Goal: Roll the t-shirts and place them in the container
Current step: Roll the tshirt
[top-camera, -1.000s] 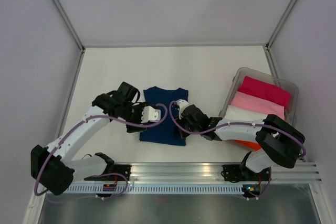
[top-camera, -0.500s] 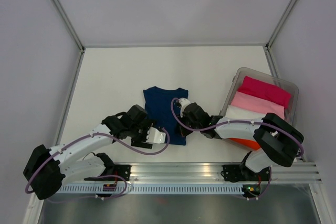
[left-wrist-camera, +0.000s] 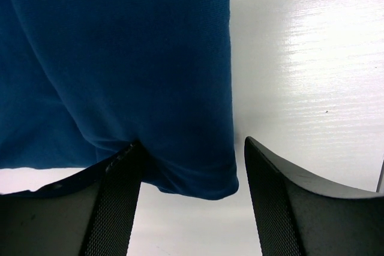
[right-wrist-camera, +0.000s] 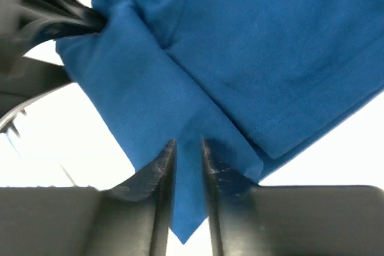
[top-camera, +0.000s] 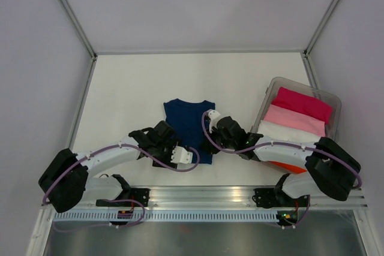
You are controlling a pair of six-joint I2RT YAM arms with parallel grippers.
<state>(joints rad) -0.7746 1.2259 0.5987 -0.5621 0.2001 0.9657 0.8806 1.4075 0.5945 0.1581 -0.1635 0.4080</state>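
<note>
Opening over a fold of the dark navy-blue cotton t-shirt [right-wrist-camera: 258,40], right gripper [right-wrist-camera: 188,151]; left gripper [left-wrist-camera: 191,143] spread, straddling its hem corner.

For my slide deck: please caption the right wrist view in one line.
Right pincer straddles a folded corner of the navy t-shirt over the white table.

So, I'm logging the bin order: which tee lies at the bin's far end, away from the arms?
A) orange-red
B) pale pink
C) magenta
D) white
C: the magenta tee lies at the far end of the bin, beyond the pale pink tee and the white tee.
</note>
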